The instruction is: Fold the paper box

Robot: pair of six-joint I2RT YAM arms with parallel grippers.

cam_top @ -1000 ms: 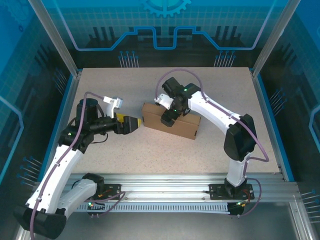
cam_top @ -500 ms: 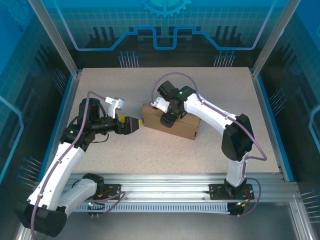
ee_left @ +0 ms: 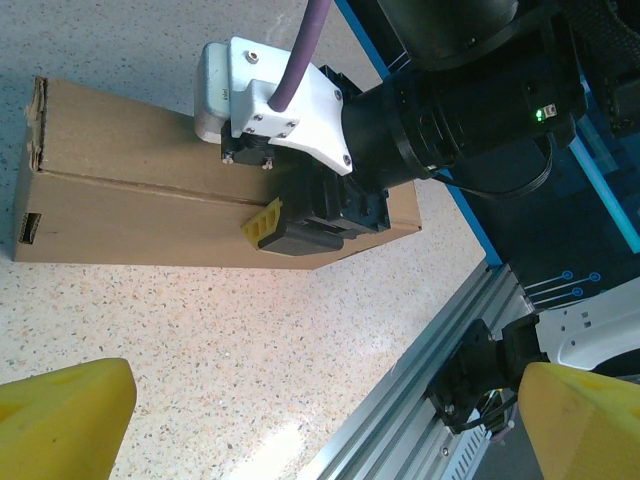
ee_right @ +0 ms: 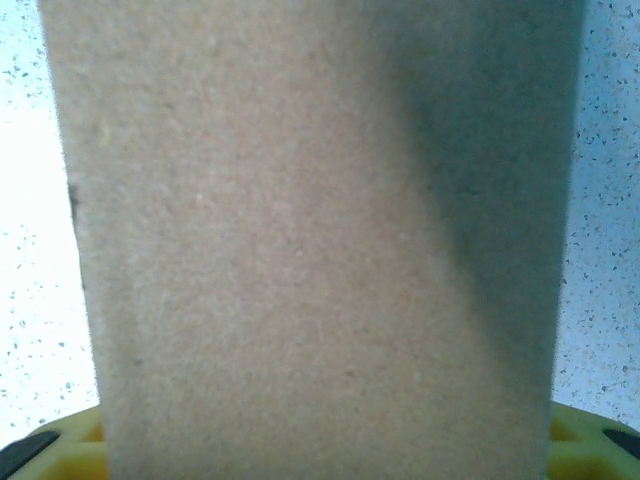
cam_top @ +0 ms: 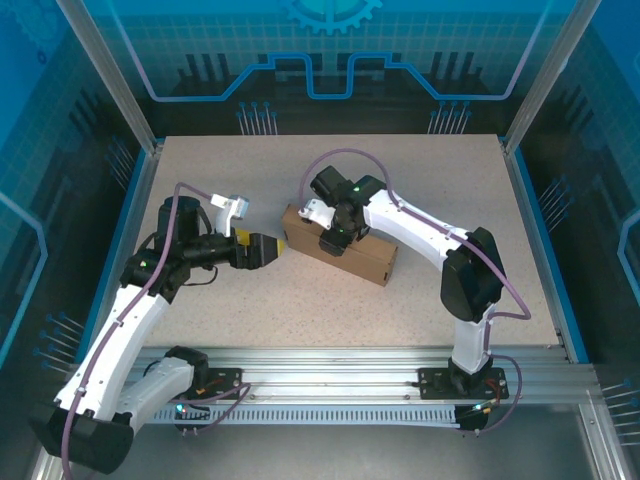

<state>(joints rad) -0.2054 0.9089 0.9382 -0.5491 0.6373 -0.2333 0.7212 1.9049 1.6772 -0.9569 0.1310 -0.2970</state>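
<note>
The right gripper (cam_top: 334, 242) straddles the paper box (cam_top: 365, 255) in the middle of the table (cam_top: 300, 310); whether it pinches yet is unclear. The left gripper (cam_top: 274, 247), jaws spread wide beside the box's end, stays still and clear of it.

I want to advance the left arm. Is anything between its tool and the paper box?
Nothing visible. The open left tool points at the paper box's left end across bare table; the right tool sits at the box's middle, off that line.

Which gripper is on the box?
The right gripper, down over the top of the paper box; the left gripper hangs beside its end, jaws wide open.
</note>
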